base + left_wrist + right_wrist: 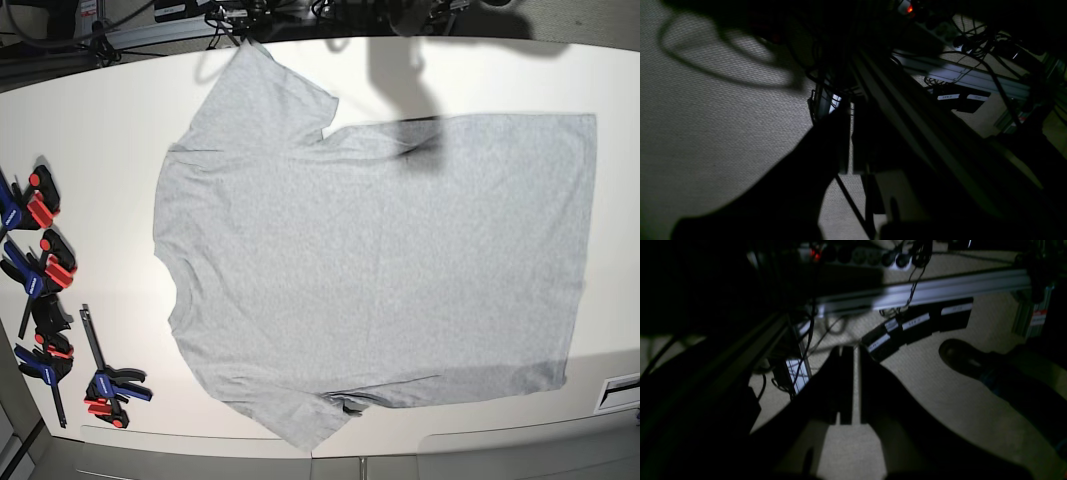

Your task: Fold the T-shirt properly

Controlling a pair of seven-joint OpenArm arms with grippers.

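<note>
Close to the right wrist camera, the right gripper (pixel 855 386) is a dark shape; its two fingers (pixel 841 386) stand straight, side by side, with only a thin gap between them and nothing in it. Past it lies pale carpet floor (pixel 940 400), a black shoe (pixel 960 358) on someone's foot, small black boxes with white labels (pixel 917 323) whose writing is too blurry to read, a silver metal rail (pixel 940 288), and a power strip with a red light (pixel 853 255) at the top. The left wrist view is very dark too. The left gripper (pixel 850 140) is a black shape with a thin gap between its fingers, and nothing can be seen held in it. Behind it are a long pale table edge (pixel 907 126), tangled black cables (pixel 977 46) and a rail. In the base view, neither gripper shows. The large light grey short-sleeved T-shirt (pixel 380 260) lies flat and spread out on the white table (pixel 90 130), neck to the left, hem to the right, plain side up with no writing showing. One sleeve reaches the far edge, the other the near edge. A dark shadow (pixel 420 130) falls on its far part. Blue and red clamps (pixel 45 270) lie well apart from it at the left edge; one is cut off.
</note>
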